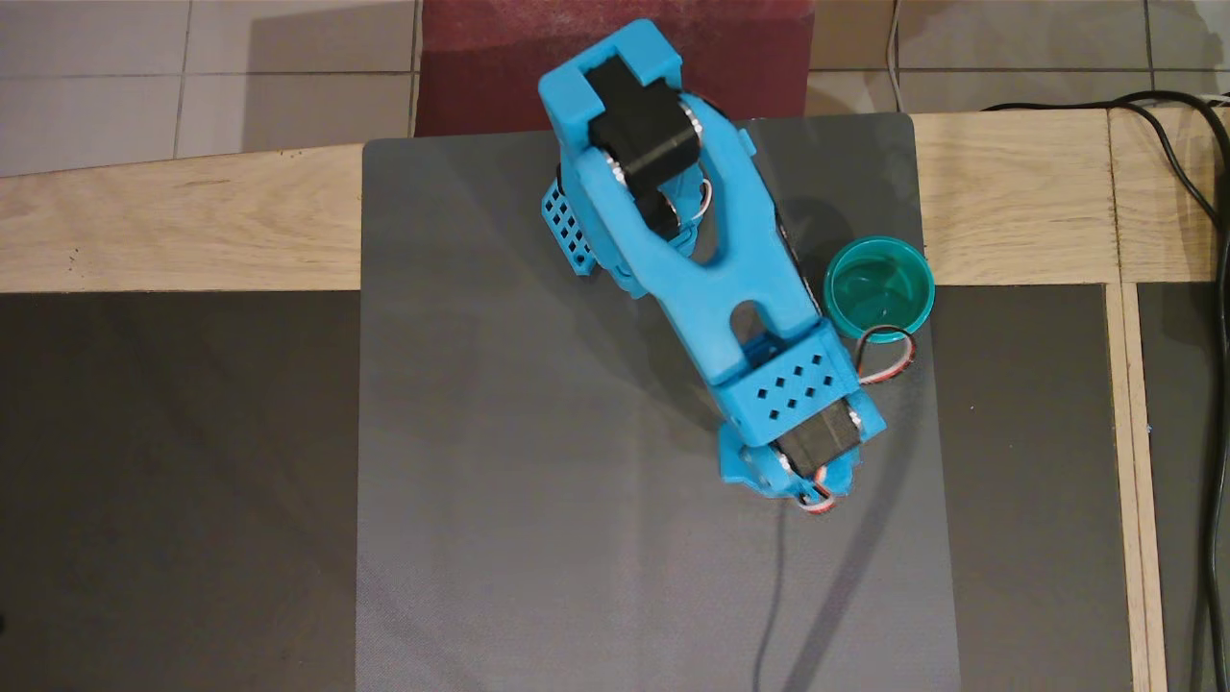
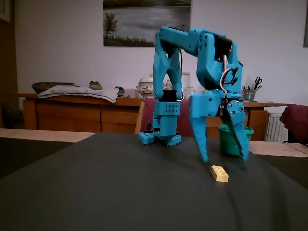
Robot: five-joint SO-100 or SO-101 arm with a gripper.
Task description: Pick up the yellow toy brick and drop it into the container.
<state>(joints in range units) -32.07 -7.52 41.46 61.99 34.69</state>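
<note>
The yellow toy brick (image 2: 219,173) lies flat on the dark mat in the fixed view, studs up. My blue gripper (image 2: 224,157) is open and points down, with its two fingertips spread wide just above and behind the brick; it holds nothing. The teal-green cup (image 1: 879,286) stands upright at the mat's right edge in the overhead view, and shows behind the gripper's right finger in the fixed view (image 2: 230,143). In the overhead view my wrist (image 1: 790,396) covers the brick and the fingers.
The grey mat (image 1: 538,481) lies on a wooden table (image 1: 144,221) with dark panels. The arm's base (image 2: 161,137) stands at the mat's far edge. Black cables (image 1: 1206,192) run along the right side. A red chair (image 1: 615,29) is behind the table.
</note>
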